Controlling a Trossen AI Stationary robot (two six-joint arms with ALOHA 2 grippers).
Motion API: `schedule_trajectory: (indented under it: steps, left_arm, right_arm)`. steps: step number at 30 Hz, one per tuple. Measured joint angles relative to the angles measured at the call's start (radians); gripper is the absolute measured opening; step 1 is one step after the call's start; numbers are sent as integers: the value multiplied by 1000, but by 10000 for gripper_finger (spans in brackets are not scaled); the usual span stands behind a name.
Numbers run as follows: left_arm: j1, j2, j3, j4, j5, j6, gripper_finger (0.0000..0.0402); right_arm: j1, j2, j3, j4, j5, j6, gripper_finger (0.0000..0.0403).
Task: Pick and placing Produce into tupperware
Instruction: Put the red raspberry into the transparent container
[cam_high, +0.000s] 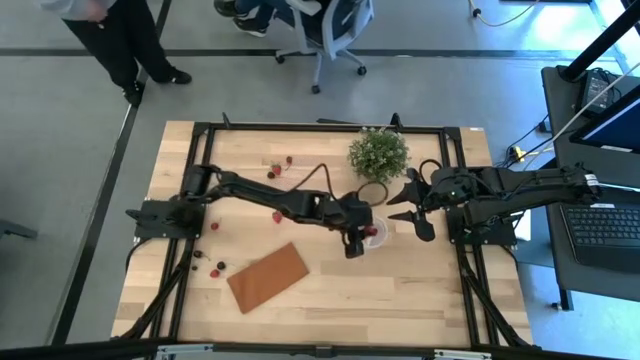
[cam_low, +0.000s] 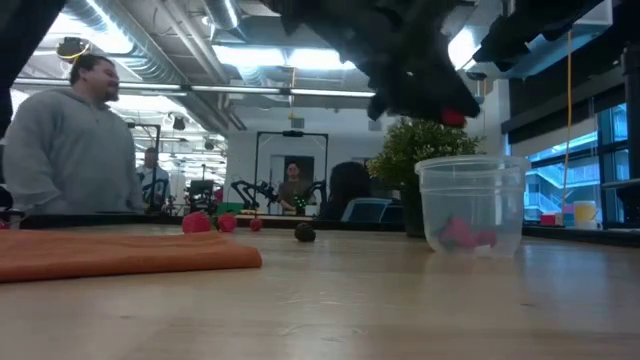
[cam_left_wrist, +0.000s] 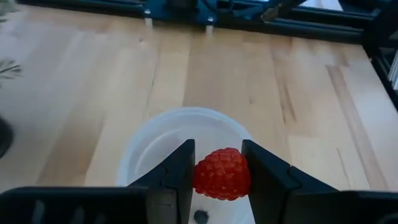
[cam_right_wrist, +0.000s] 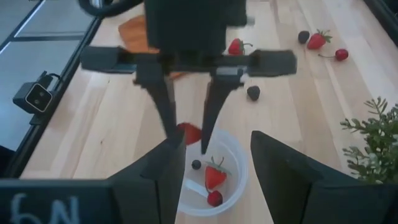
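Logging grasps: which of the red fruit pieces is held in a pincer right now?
The raspberry clamped in the left pincer directly above the tupperware; the other red pieces lie inside the cup or on the table.

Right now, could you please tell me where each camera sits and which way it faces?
High view: overhead, looking straight down; both arms, left gripper over the tupperware.
Low view: table height, looking across past the tupperware; arms overhead.
Left wrist view: looks down between its jaws, shut on a red raspberry.
Right wrist view: faces the left arm; right gripper open.
Shared: the tupperware appears in all four.
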Motion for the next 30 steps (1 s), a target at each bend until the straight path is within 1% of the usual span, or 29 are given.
schedule_trajectory:
  steps: [4,6,9,17,30]
  left_arm:
    - [-1,67,43,-29,-1,-8,110]
    - [-1,96,50,-52,-1,-11,110]
    - [-1,119,55,-42,-2,-22,111]
    - [-1,129,55,-41,-13,-37,114]
    - [-1,129,55,-38,-13,-33,115]
  right_arm:
    - [0,0,0,-1,0,-1,184]
    - [0,0,0,-1,0,0,184]
    - [0,0,0,-6,0,-1,184]
    - [0,0,0,-42,0,0,184]
    - [0,0,0,-45,0,2,184]
